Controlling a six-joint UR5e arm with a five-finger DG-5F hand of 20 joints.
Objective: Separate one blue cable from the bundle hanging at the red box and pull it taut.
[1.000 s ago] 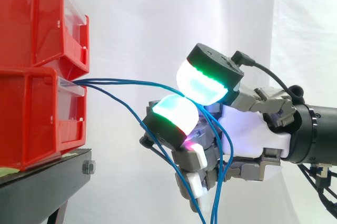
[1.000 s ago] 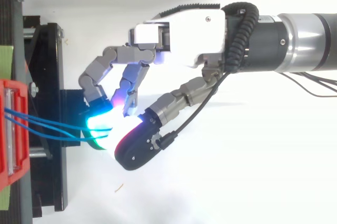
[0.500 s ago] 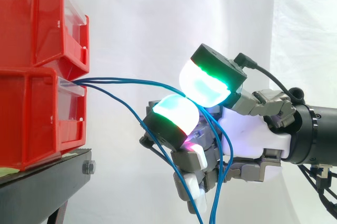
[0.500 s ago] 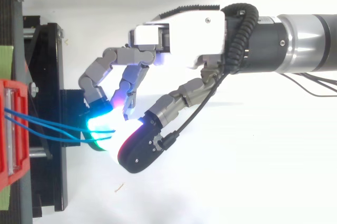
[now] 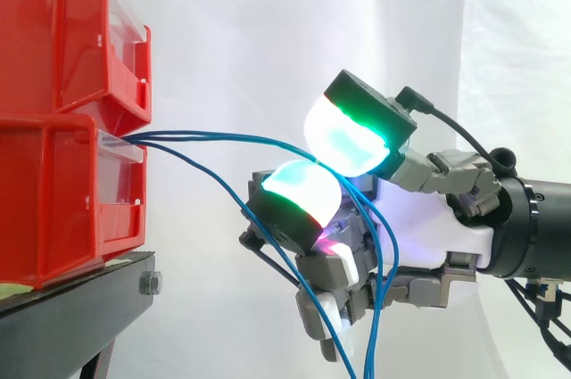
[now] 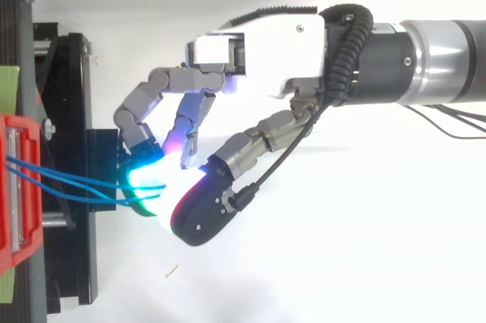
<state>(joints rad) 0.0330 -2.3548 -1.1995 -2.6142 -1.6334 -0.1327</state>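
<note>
1. Standing at the left edge of the side view, the upper red bin [image 5: 53, 31] sits directly on the lower red bin [image 5: 45, 210]. Both rest on a black stand [image 5: 80, 308] in the lower left corner.
2. The blue cables [image 5: 205, 139] come out of the front opening of the lower red bin, close together. They run to the right in a light arc, not fully straight.
3. One strand leaves the others just after the bin and slopes down to the bottom edge, passing in front of the lower fingers.
4. In the centre of the frame two glowing fingertips [image 5: 351, 134] meet, one above and one below, both green and cyan. The upper strands enter exactly where these pads touch, so the robot hand [image 5: 428, 227] is closed on the blue cables in a pinch. I cannot tell if one strand or two lie between the pads.
5. Right of the pinch the strands bend down across the white palm to the bottom edge.
6. The arm enters from the right edge, before a white curtain [image 5: 250, 22].
7. In the top view the strands cross from the bin at the left edge, over the stand, to the cyan pad in the lower middle.
</note>
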